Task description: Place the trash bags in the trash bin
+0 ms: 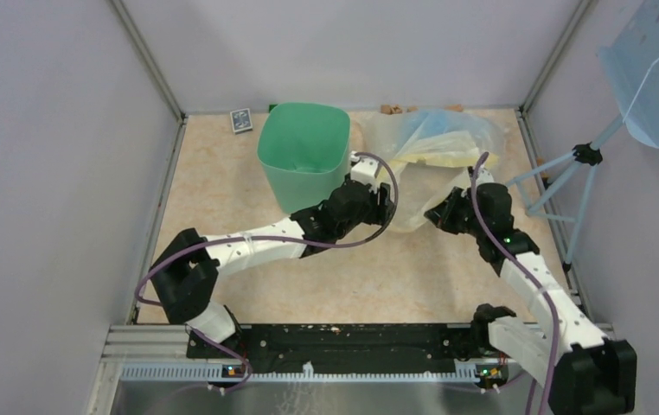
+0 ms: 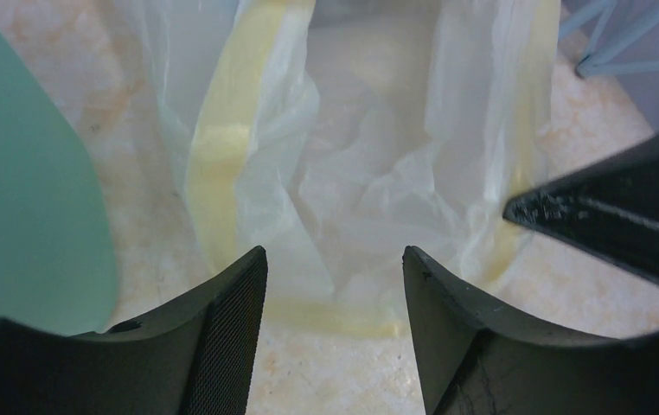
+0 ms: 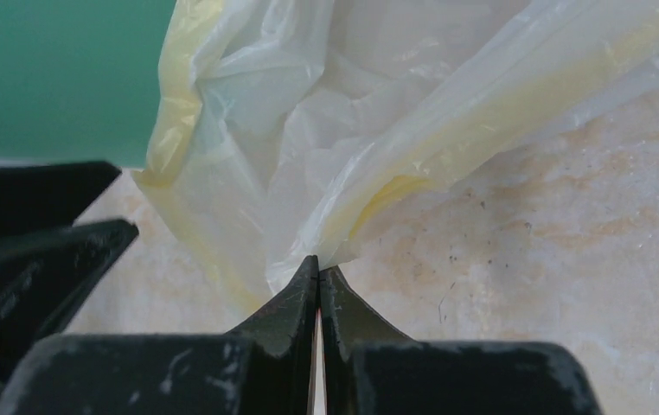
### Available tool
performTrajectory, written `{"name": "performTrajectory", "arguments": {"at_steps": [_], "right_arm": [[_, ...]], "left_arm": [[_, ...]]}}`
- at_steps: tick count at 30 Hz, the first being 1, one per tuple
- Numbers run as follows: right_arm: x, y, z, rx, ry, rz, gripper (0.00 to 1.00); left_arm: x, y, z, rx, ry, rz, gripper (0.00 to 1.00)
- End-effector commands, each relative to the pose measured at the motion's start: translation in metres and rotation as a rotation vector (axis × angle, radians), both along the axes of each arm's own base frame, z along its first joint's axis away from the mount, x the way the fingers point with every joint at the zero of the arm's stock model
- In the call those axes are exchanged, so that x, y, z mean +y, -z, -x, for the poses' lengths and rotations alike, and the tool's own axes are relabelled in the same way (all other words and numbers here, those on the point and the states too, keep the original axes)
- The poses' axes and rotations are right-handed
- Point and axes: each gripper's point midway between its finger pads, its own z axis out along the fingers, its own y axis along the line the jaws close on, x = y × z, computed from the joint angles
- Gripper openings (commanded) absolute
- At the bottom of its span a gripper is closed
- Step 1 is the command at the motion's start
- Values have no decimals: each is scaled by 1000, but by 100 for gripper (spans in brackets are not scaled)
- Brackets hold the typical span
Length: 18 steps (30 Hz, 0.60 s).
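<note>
The mint-green trash bin (image 1: 303, 154) stands upright at the back middle; its wall fills the left edge of the left wrist view (image 2: 23, 190) and the top left of the right wrist view (image 3: 58, 78). Right of it lies a clear, yellow-banded plastic bag (image 1: 430, 164), with bluish crinkly plastic, the trash bag (image 1: 434, 123), showing at its far side. My left gripper (image 1: 384, 203) is open and empty, its jaws just short of the clear bag's yellow hem (image 2: 335, 316). My right gripper (image 3: 319, 264) is shut on the clear bag's edge (image 3: 378, 186), well above the table.
A small dark card box (image 1: 240, 120) lies by the back wall left of the bin. Small brown bits (image 1: 393, 109) lie along the back wall. A pale blue perforated panel on a tripod (image 1: 585, 164) stands at the right. Grey walls close in both sides.
</note>
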Motion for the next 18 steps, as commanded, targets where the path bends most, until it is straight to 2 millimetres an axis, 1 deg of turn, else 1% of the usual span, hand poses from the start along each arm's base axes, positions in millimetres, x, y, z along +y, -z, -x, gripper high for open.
{"name": "performTrajectory", "arguments": {"at_steps": [1,3,5,8,11,12,13,14,15,17,18], "right_arm": [[2,9,49,54,-69,-3,0],[-2,15,63,78,-62,-3,0],[1,17,73,95,-72,-26,0],[3,15,77,115,-61,-60,0],[0,21,78,140,-33,-60,0],[1,21,78,141,-37,-62,0],[2,22,78,142,-46,-63,0],[2,23,79,146,-47,-61,0],[2,24,78,148,-47,-61,0],[3,23,78,144,-49,-64,0],[3,22,77,142,-50,-66,0]], "left_arm": [[-9,-41,-15,-105,20,-30,65],[-13,-46,-19,-127,34,-69,66],[-16,-48,-26,-141,32,-107,67],[-19,-44,-35,-151,41,-195,68],[-26,-39,-44,-158,56,-271,69],[-29,-36,-47,-161,64,-294,73],[-32,-31,-50,-158,76,-320,78],[-35,-27,-53,-156,86,-343,86],[-38,-21,-55,-150,93,-365,91],[-43,-11,-62,-130,104,-380,94],[-45,-1,-64,-108,119,-385,94]]}}
